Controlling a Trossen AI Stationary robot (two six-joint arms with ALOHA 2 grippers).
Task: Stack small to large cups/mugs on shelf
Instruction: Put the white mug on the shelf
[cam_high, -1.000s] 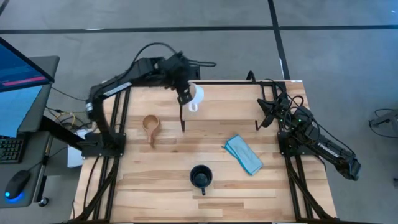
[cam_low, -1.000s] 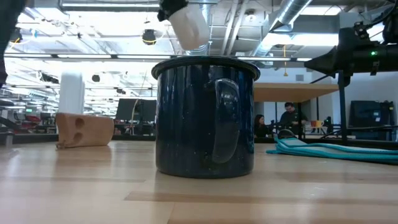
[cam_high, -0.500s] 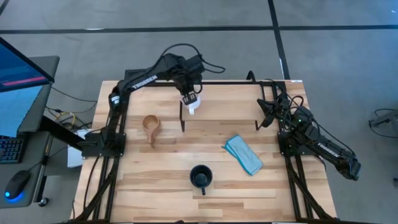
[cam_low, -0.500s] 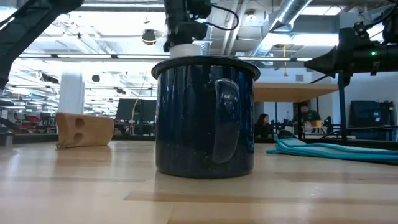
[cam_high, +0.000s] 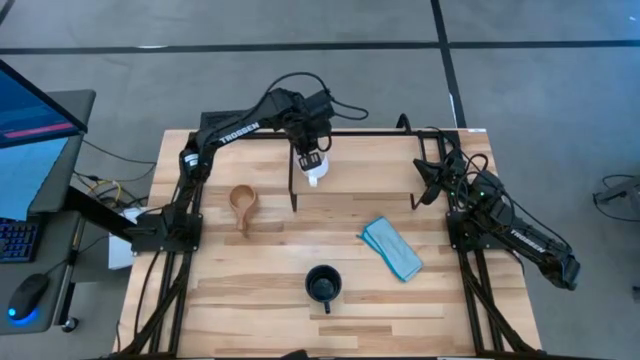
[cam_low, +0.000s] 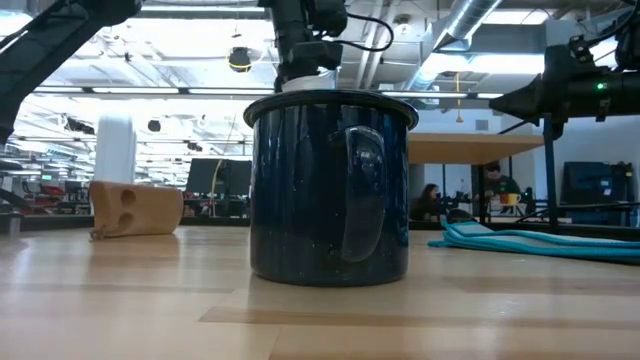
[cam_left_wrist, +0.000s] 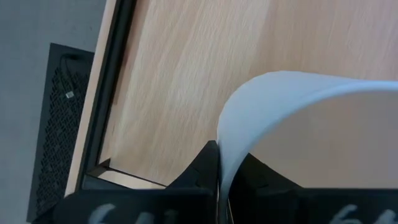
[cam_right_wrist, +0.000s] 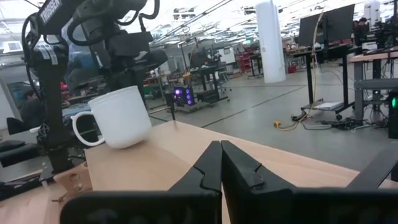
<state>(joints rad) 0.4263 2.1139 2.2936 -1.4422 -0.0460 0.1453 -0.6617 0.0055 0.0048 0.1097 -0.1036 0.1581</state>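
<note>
I have the left claw clamped on the rim of the white mug, which hangs tilted over the wood board of the shelf near its left end; the right wrist view shows the white mug leaning just above that board, perhaps touching it. By my reading this is the placing step: next I must level the mug, settle it flat and let go. The right claw waits, fingers together and empty, by the shelf's right end. I count three mugs: the white one, the tan-brown mug lying on the counter at left, and the dark navy mug upright near the front. One light blue cloth lies beside it.
</note>
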